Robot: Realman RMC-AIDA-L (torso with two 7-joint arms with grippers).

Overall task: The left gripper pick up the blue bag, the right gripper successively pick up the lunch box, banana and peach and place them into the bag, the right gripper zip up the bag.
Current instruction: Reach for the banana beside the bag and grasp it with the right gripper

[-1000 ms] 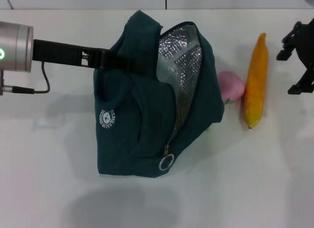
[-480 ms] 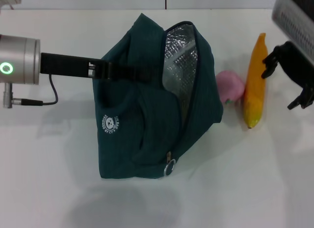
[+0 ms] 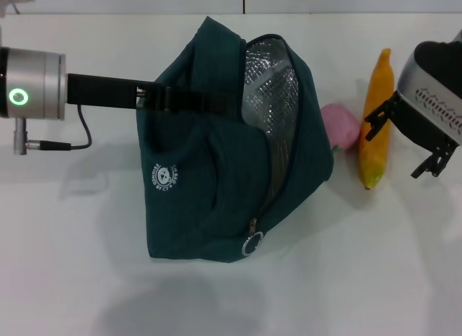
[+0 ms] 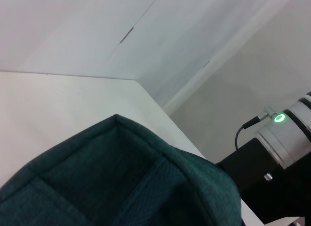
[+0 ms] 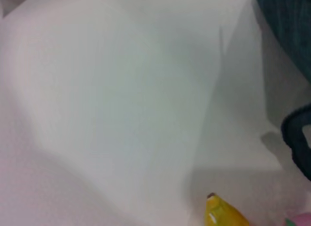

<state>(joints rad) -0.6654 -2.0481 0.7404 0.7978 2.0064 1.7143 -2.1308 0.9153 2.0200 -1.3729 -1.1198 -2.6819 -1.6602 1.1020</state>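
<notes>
Our left end effector (image 3: pixel 148 96) was clamped on the bag (image 3: pixel 216 177), holding it open above the worktop (image 3: pixel 72 264); the right end effector was open as it hung beside the banana (image 3: pixel 377 119). We judged its bulky body could knock the banana or peach (image 3: pixel 339 126) away, or a sagging bag might narrow the mouth.

Blue bag (image 3: pixel 216 184): dark teal fabric, centre of table, mouth unzipped w/ silver foil lining showing, round white logo on side, metal ring pull at near end. Peach (image 3: pixel 341 126): small, pink, just right of bag, partly hidden behind it. Banana (image 3: pixel 375 119): yellow-orange, lying lengthwise near-to-far, right beside peach.
</notes>
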